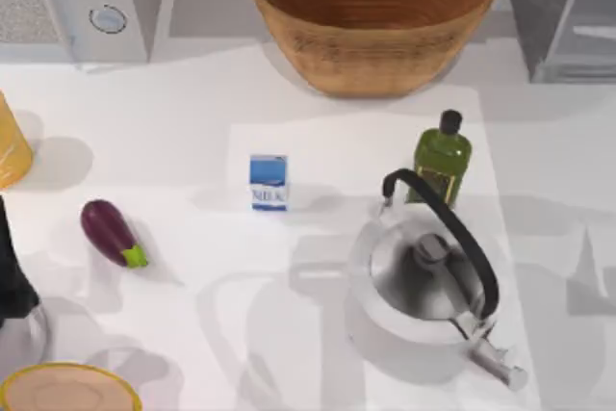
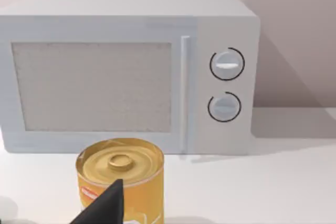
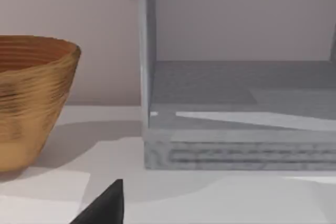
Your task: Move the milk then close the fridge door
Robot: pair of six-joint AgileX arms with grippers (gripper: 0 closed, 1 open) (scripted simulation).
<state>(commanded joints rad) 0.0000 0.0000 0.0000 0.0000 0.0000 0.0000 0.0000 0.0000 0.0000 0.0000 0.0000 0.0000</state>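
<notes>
Grippers first: I see one dark fingertip of my left gripper (image 2: 107, 205) in the left wrist view and one of my right gripper (image 3: 107, 205) in the right wrist view, and from that I cannot tell whether either is open or closed. Neither is holding anything I can see.

In front of the left gripper stands a yellow can (image 2: 121, 179), and behind it a microwave (image 2: 126, 72) with two round knobs. The right one faces the open fridge (image 3: 236, 108), its grey interior bare, with a wicker basket (image 3: 31, 98) off to the side.

From above, the milk (image 1: 269, 181) stands upright near the table's middle, untouched, well apart from both arms. To its right are a green bottle (image 1: 442, 159) and a steel kettle (image 1: 423, 276); to its left lies an eggplant (image 1: 113, 233). The fridge sits at the far right corner.

My judgement: the first step, moving the milk, has not begun. Next, one arm must reach to the carton with fingers spread and close on its sides, avoiding the kettle handle.
</notes>
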